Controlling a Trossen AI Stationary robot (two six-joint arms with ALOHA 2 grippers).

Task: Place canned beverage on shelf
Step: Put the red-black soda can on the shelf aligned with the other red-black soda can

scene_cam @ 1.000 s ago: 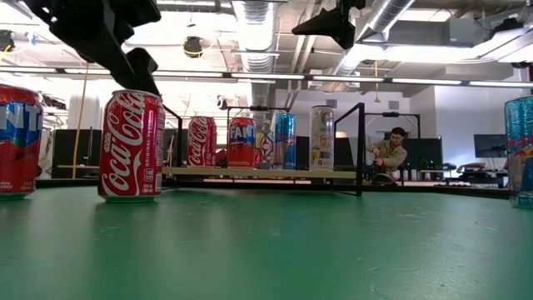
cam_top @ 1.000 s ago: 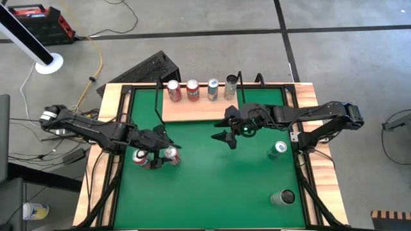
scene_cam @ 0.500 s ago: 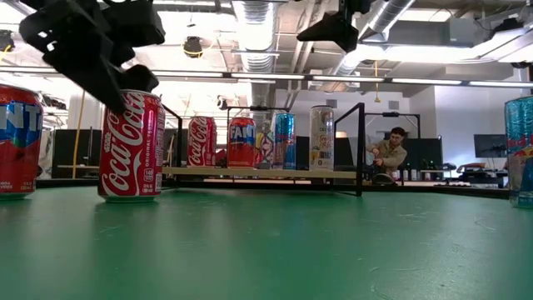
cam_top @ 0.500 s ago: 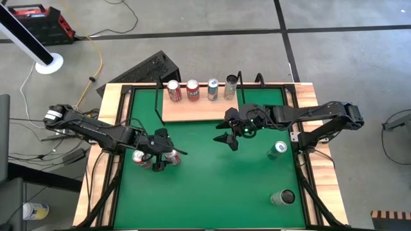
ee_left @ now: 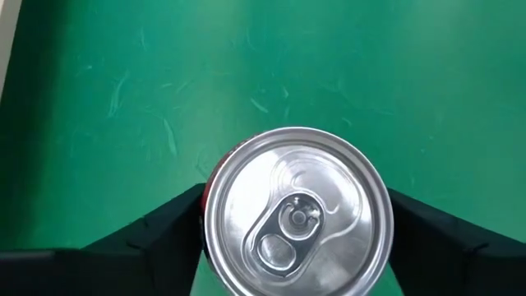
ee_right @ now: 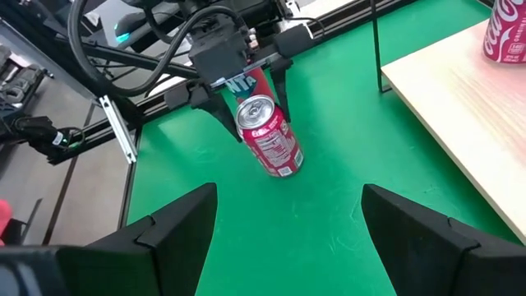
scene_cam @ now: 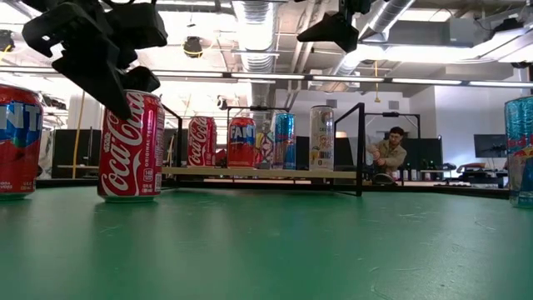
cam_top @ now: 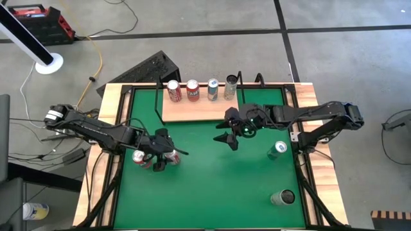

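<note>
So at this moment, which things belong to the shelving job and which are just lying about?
Job:
- Coca-Cola can, between the open left gripper fingers
- shelf

Lying about:
- Fanta can beside it
- right gripper, open, hovering
- two cans at the table's right side

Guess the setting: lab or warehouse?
Likely a robotics lab in an open-plan industrial space: exposed ceiling ducts, a person seated at a desk with monitors behind the table, and bare concrete floor.
</note>
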